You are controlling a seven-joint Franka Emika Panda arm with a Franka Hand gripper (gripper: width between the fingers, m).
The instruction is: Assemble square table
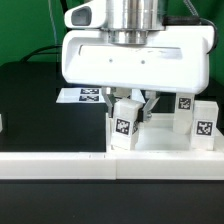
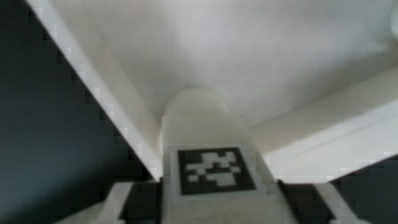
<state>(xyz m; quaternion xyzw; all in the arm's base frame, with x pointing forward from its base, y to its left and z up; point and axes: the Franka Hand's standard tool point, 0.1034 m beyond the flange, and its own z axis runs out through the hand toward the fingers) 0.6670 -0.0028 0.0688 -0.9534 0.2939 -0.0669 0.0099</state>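
Observation:
A short white table leg (image 1: 124,128) with a black-and-white tag stands upright at the left end of the white square table top (image 1: 168,142) in the exterior view. My gripper (image 1: 129,116) comes down from above, one finger on each side of the leg. In the wrist view the leg (image 2: 214,150) runs out from between my fingers, and the dark pads (image 2: 141,205) lie against its sides. The table top's raised rim (image 2: 111,70) and floor (image 2: 329,95) show behind it. Tagged parts (image 1: 204,126) stand at the top's right end.
A long white rail (image 1: 110,163) lies along the front, just below the table top. The marker board (image 1: 82,96) lies flat on the black table behind my gripper on the exterior view's left. My wide white gripper body hides much of the scene's middle.

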